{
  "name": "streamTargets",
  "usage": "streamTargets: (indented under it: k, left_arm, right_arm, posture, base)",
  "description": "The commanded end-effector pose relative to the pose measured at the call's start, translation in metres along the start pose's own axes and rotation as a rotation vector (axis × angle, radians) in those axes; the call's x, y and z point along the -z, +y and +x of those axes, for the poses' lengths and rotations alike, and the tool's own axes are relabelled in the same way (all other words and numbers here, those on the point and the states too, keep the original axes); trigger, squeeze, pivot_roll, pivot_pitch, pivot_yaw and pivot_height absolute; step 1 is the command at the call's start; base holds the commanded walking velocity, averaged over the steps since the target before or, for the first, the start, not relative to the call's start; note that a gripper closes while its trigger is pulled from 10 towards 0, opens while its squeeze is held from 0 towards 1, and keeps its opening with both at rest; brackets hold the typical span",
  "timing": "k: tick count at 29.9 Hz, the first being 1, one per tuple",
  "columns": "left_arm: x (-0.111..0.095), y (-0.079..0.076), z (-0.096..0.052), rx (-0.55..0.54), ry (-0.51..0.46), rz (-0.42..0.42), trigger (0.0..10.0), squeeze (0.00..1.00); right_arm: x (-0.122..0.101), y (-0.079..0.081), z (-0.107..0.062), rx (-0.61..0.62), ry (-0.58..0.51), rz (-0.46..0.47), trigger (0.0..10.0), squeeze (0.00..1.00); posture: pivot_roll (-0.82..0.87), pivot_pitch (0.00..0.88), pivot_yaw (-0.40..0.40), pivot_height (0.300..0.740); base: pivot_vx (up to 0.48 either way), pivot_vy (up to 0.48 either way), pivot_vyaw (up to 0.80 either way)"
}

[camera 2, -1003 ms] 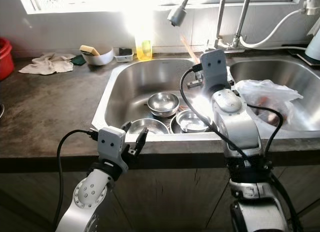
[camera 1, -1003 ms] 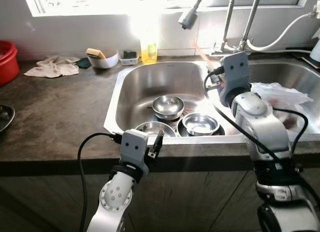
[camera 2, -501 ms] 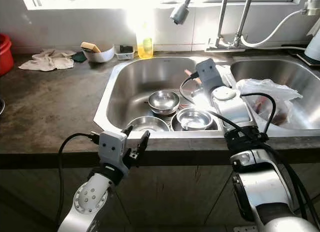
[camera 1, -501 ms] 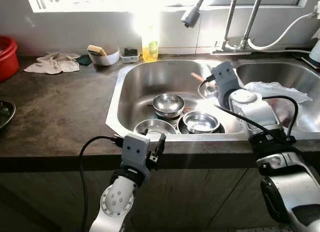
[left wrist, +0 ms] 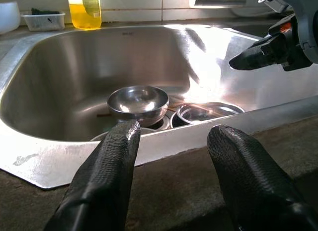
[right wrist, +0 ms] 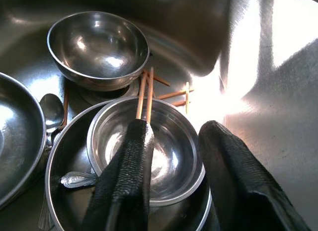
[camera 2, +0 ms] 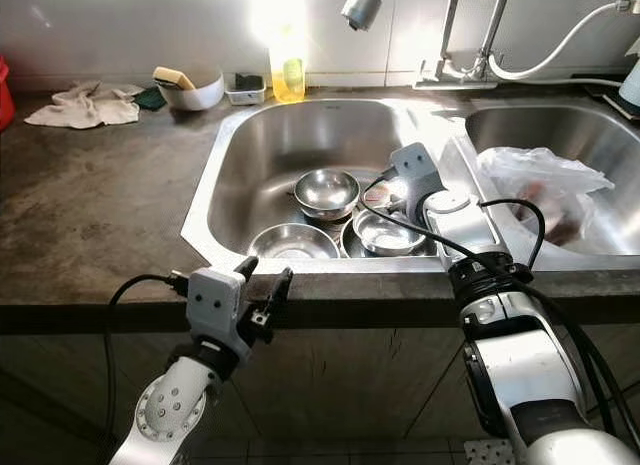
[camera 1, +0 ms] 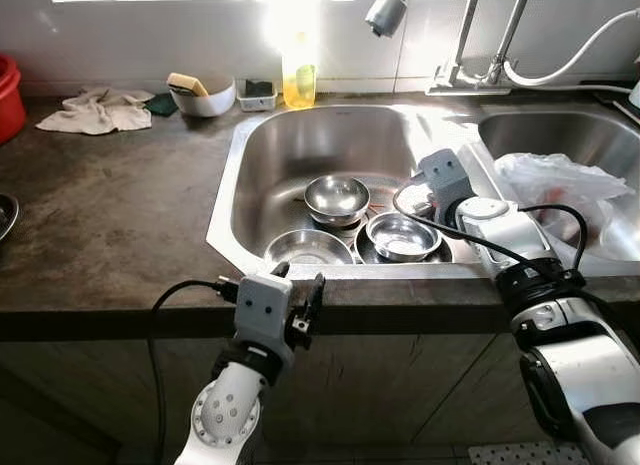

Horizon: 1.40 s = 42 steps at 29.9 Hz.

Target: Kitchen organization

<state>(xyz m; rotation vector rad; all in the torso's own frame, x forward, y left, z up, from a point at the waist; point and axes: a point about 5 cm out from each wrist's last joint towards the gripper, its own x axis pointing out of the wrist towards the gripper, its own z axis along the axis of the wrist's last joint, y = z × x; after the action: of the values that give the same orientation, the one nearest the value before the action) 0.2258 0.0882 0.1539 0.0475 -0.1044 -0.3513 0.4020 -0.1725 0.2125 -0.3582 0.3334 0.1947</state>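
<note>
Steel bowl [right wrist: 149, 151] lies beneath right gripper's [right wrist: 174, 156] parted jaws.

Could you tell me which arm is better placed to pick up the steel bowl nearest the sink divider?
The right: its open gripper hangs directly over that bowl inside the sink, while the left gripper sits outside the front rim.

**Kitchen counter by the window, daylit**

Dark stone-look countertop [camera 1: 110, 215] along a pale tiled wall [camera 1: 130, 55]. Bright window above, glare washing over the back ledge. Double stainless sink [camera 1: 330, 145] set into the counter, tap [camera 1: 470, 45] behind it. Dark wooden cabinet fronts [camera 1: 400, 385] below. Tiled floor at the base.
</note>
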Motion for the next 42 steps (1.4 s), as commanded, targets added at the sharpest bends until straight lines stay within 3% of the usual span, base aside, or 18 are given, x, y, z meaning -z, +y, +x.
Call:
streamTargets:
  k: [1,5,7,8,11,13,15,19,25,31,42]
  left_arm:
    - [-0.005,-0.001,-0.002,0.001,-0.009,0.009,10.0,0.0]
    - [-0.005,-0.002,0.001,0.008,-0.008,0.01,10.0,0.0]
    - [-0.005,-0.002,0.002,0.008,-0.01,0.009,10.0,0.0]
    - [-0.005,-0.001,0.003,0.008,-0.011,0.011,10.0,0.0]
    - [-0.005,0.0,0.004,0.005,-0.011,0.011,10.0,0.0]
    - [-0.005,0.001,0.005,0.0,-0.014,0.011,10.0,0.0]
    - [-0.004,0.002,0.006,-0.001,-0.014,0.011,10.0,0.0]
    - [-0.005,0.002,0.01,0.001,-0.023,0.006,10.0,0.0]
    - [-0.007,0.0,0.014,0.012,-0.039,-0.001,10.0,0.0]
    - [-0.006,0.001,0.014,0.016,-0.041,0.001,10.0,0.0]
    - [-0.006,-0.002,0.014,0.021,-0.049,0.002,10.0,0.0]
  right_arm:
    - [0.002,-0.004,0.0,0.027,-0.011,0.025,10.0,1.0]
    - [-0.004,-0.006,-0.003,0.066,-0.061,0.051,10.0,1.0]
    - [-0.012,-0.007,-0.008,0.093,-0.144,0.083,10.0,1.0]
    - [-0.015,-0.008,-0.011,0.112,-0.185,0.078,10.0,0.0]
    - [-0.025,-0.009,-0.024,0.168,-0.324,0.111,10.0,0.0]
    - [-0.032,-0.004,-0.047,0.203,-0.487,0.16,10.0,0.0]
    - [-0.033,-0.001,-0.052,0.192,-0.519,0.169,10.0,0.0]
    - [-0.025,0.022,-0.072,0.13,-0.603,0.242,10.0,0.0]
    - [-0.001,0.056,-0.095,0.093,-0.617,0.315,10.0,0.0]
    - [0.008,0.06,-0.099,0.122,-0.586,0.333,10.0,0.0]
    - [0.009,0.067,-0.099,0.111,-0.569,0.348,10.0,0.0]
  posture:
    - [0.13,0.162,-0.03,0.74]
    - [0.12,0.158,-0.026,0.74]
    - [0.12,0.154,-0.027,0.74]
    - [0.12,0.151,-0.024,0.74]
    - [0.12,0.144,-0.026,0.74]
    - [0.11,0.136,-0.024,0.74]
    - [0.1,0.134,-0.024,0.74]
    - [0.08,0.124,-0.015,0.74]
    - [0.08,0.109,-0.018,0.74]
    - [0.08,0.1,-0.012,0.74]
    - [0.1,0.093,-0.028,0.74]
  base:
    - [0.0,0.0,0.0]
    - [0.0,0.0,0.0]
    - [0.0,0.0,0.0]
    - [0.0,0.0,0.0]
    - [0.0,0.0,0.0]
    - [0.0,0.0,0.0]
    - [0.0,0.0,0.0]
    - [0.0,0.0,0.0]
    - [0.0,0.0,0.0]
    - [0.0,0.0,0.19]
    - [0.0,0.274,0.8]
